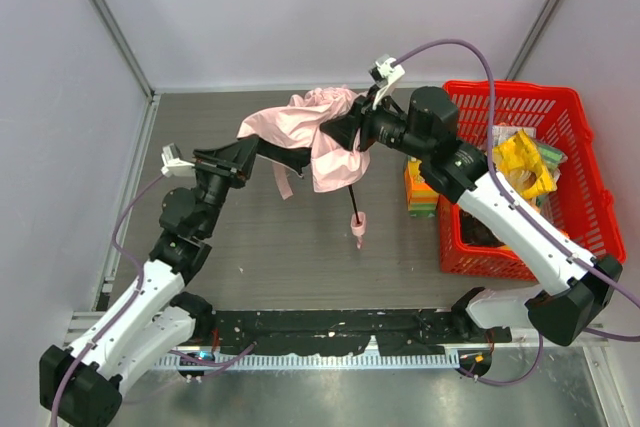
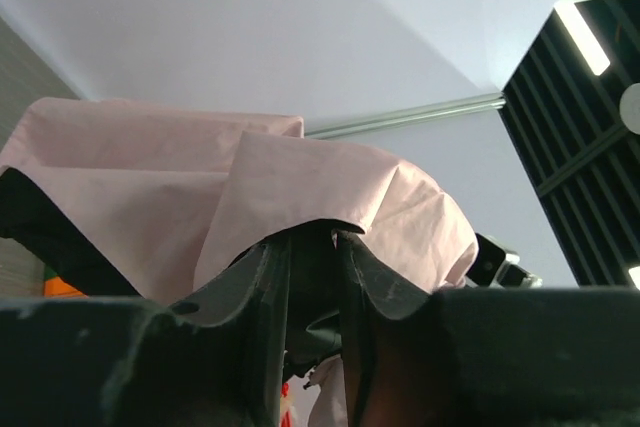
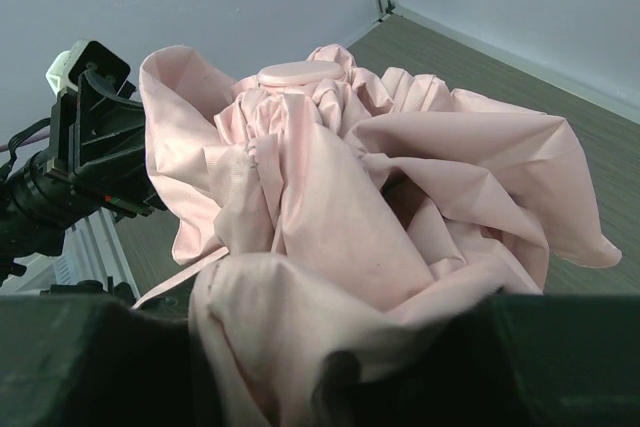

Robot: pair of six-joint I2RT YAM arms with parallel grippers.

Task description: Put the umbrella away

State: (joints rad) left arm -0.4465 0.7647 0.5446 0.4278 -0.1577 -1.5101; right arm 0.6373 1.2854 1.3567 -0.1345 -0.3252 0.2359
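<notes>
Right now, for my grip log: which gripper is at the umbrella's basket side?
The right gripper, at the side of the umbrella nearest the red basket; the left gripper is at the opposite side.

Top external: far overhead, near edge, facing down on surface [image 1: 300, 257]. Wrist views: close behind own fingers [image 2: 250, 292]; left tilted upward. All share umbrella [image 1: 310, 127], just ahead of fingers.
</notes>
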